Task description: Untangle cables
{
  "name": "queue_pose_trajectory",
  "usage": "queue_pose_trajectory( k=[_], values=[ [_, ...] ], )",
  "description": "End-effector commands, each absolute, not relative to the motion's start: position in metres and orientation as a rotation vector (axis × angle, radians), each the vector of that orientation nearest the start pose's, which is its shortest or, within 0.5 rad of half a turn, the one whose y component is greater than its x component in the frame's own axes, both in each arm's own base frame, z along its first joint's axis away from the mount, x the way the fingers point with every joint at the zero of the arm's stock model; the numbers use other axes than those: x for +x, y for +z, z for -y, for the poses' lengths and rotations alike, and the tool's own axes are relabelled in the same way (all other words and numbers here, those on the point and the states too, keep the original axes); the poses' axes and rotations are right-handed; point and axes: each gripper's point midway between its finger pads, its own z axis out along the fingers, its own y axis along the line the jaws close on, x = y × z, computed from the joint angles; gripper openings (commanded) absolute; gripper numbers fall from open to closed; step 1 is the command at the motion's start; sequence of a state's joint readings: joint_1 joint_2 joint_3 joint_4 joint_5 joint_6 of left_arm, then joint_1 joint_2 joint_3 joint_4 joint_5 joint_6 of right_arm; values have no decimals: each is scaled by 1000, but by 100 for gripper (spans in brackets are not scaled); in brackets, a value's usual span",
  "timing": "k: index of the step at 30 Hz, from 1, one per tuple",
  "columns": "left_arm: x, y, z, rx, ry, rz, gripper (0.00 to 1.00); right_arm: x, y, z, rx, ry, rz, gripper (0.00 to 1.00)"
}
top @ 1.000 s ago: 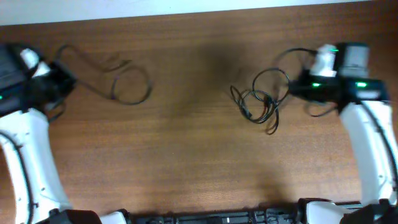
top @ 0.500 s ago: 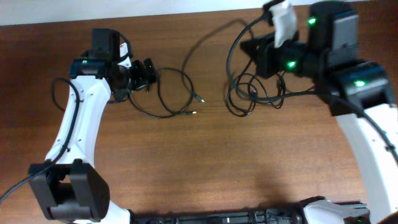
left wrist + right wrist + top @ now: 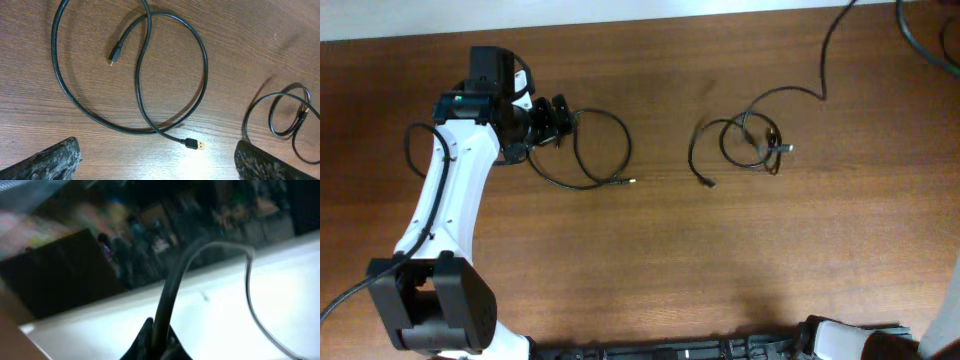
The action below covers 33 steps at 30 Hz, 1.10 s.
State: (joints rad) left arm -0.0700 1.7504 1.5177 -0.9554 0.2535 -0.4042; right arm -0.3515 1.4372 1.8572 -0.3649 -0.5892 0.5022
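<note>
The table [image 3: 640, 260] holds a cable [image 3: 205, 67], seemingly loose, beside the left tool [image 3: 561, 114].

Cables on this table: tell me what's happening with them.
Two arms are untangling cables. The left gripper hovers open beside a looped cable lying free on the table. The knotted bundle lies apart to its right, one strand trailing off toward the far right corner. The right gripper, outside the overhead view, looks shut on a black cord.
</note>
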Motion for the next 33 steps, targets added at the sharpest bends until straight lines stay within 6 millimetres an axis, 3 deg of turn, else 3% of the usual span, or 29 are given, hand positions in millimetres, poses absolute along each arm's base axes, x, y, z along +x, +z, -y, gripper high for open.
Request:
queue_pose_trajectory(
  k=[1,3,4,5,8,10,11,14,16,17,20,21,23,27,30,33],
  values=[
    [409,155,70,-384,-462,-2755,99,456,445,107,375,336,-1782,4],
    [409,155,70,-384,-462,-2755,99,469,387,153,510,92,-1914,4],
    [409,155,70,-384,-462,-2756,99,475,346,172,526,-18,-2024,4],
    [409,155,70,-384,-462,-2755,99,479,310,175,527,-24,-2127,4],
    [409,155,70,-384,-462,-2755,99,483,227,176,594,16,-2346,8],
    [409,155,70,-384,-462,-2755,99,476,180,159,611,107,-2503,5],
    [409,155,70,-384,-462,-2755,99,473,163,140,550,197,-2580,5],
    [409,155,70,-384,-462,-2755,99,466,141,80,278,388,-2716,5],
    [408,154,70,-385,-462,-2757,99,460,136,46,98,393,-2778,16],
    [409,154,70,-385,-462,-2756,99,459,133,40,72,352,-2798,21],
    [409,154,70,-385,-462,-2756,99,458,114,29,17,243,-2863,28],
    [409,154,70,-384,-462,-2757,99,457,107,23,3,251,-2880,33],
    [409,154,70,-385,-462,-2756,99,456,97,8,-37,282,-2904,57],
    [409,154,70,-385,-462,-2756,99,456,91,-1,-65,290,-2918,72],
    [409,154,70,-385,-462,-2756,99,455,78,-1,-126,291,-2939,74],
    [409,154,70,-385,-462,-2756,99,473,65,4,-189,239,-2878,74]
  ],
)
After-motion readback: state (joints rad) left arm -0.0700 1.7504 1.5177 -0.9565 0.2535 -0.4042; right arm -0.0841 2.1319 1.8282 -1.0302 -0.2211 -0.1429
